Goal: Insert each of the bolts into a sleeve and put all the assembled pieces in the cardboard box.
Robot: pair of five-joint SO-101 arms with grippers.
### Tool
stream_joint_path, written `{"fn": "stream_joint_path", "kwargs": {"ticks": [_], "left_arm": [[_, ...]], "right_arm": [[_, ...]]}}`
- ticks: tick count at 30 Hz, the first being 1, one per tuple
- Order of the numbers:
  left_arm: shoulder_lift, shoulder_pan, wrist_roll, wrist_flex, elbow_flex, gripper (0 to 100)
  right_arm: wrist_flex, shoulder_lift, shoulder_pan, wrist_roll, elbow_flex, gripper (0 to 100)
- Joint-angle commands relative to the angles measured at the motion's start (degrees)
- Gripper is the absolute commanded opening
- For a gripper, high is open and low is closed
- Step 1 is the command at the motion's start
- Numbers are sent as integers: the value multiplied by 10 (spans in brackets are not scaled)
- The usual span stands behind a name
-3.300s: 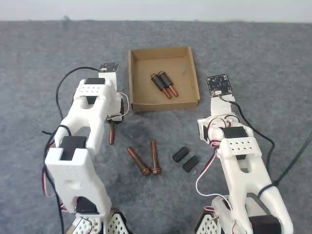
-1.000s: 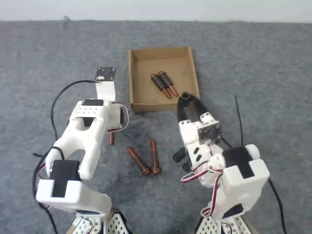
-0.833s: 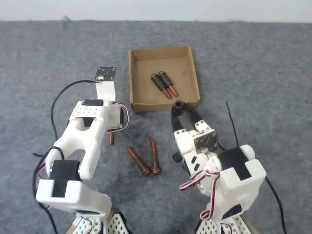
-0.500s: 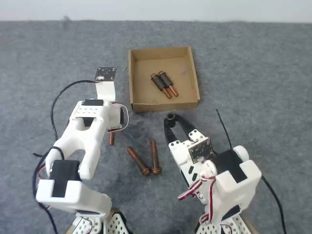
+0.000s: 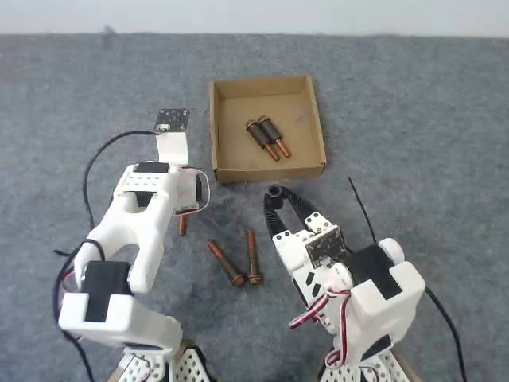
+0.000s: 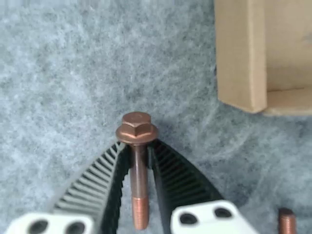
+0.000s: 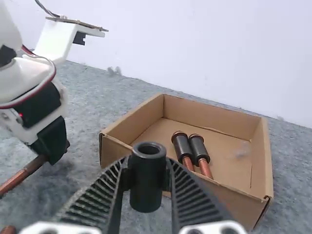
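While your left jaws clamp a bolt (image 6: 136, 170) by its shank near the box (image 5: 213, 131), your right jaws pinch a sleeve (image 7: 147, 175) near the box's front wall. Two assembled pieces (image 5: 268, 138) lie inside; two loose bolts (image 5: 251, 255) rest on the bench (image 5: 413, 119) between the arms.

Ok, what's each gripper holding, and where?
Left gripper: a bolt, by the shank under its head. Right gripper: a sleeve, by its sides.
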Motion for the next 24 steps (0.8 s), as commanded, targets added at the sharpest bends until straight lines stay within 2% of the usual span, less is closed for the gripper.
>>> {"fn": "stream_joint_path", "kwargs": {"ticks": [1, 7, 21, 24], "left_arm": [[-49, 16, -4, -18, -12, 11], [-134, 22, -4, -4, 8, 11], [-368, 50, -4, -6, 53, 11], [-404, 49, -4, -36, 56, 11]], "right_arm": [[-14, 0, 0, 9, 13, 6], [38, 0, -1, 10, 13, 6], [38, 0, 1, 10, 13, 6], [41, 0, 1, 10, 13, 6]]}}
